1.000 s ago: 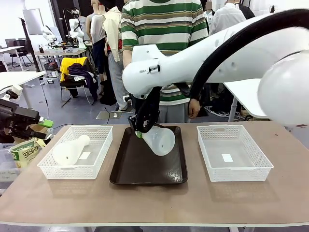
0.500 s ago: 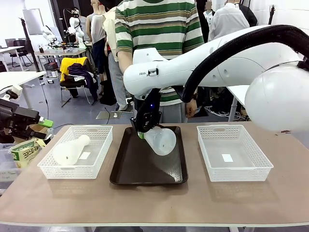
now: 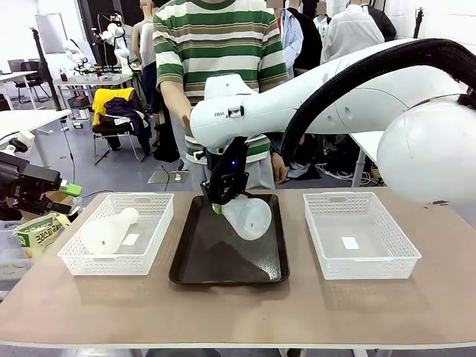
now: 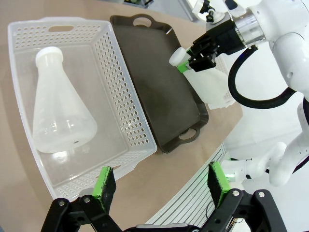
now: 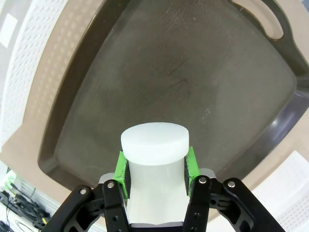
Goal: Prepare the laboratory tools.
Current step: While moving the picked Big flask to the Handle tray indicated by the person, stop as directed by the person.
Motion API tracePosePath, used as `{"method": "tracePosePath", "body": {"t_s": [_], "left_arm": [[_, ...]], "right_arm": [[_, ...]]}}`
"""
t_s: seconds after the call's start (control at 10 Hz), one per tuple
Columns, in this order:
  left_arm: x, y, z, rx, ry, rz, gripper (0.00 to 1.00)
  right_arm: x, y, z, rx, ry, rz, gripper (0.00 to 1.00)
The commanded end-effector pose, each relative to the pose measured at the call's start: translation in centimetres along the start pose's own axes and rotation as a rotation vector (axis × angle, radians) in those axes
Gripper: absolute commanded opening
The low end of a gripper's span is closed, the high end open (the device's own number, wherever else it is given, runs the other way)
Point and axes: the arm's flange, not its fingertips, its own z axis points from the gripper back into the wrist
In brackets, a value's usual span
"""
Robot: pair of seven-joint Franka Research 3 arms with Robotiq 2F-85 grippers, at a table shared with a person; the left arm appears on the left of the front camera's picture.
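Observation:
One frosted-white conical flask [image 3: 251, 216] hangs tilted over the far part of the dark brown tray [image 3: 223, 264]. My right gripper [image 3: 221, 199] is shut on its neck. In the right wrist view the green pads [image 5: 123, 169] clamp the capped neck [image 5: 154, 142] above the tray [image 5: 169, 72]. A second flask [image 3: 106, 231] lies on its side in the left white basket [image 3: 152, 242]. My left gripper [image 4: 160, 186] is open, hovering apart from that basket [image 4: 123, 104] and its flask [image 4: 58, 104], and nothing is between its fingers. From there the held flask [image 4: 208, 86] shows too.
An empty white mesh basket [image 3: 361, 260] with a small label stands right of the tray. A person in a green-striped shirt [image 3: 219, 44] stands at the far edge behind the tray. A snack bag [image 3: 37, 232] lies off the table's left end.
My right arm has shifted its pose but kept the held flask in about the same place over the tray. The person has stepped toward picture left. The left basket's flask has not moved.

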Motion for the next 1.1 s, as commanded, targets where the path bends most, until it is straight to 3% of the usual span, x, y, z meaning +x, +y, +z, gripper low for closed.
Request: {"method": "tracePosePath", "body": {"t_s": [0.0,1.0], "left_arm": [[0.02,0.11,0.04,-0.018,-0.014,-0.006,1.0],[0.02,0.11,0.04,-0.018,-0.014,-0.006,1.0]], "right_arm": [[0.05,0.02,0.04,0.0,-0.008,0.0,0.0],[0.05,0.02,0.04,0.0,-0.008,0.0,0.0]]}}
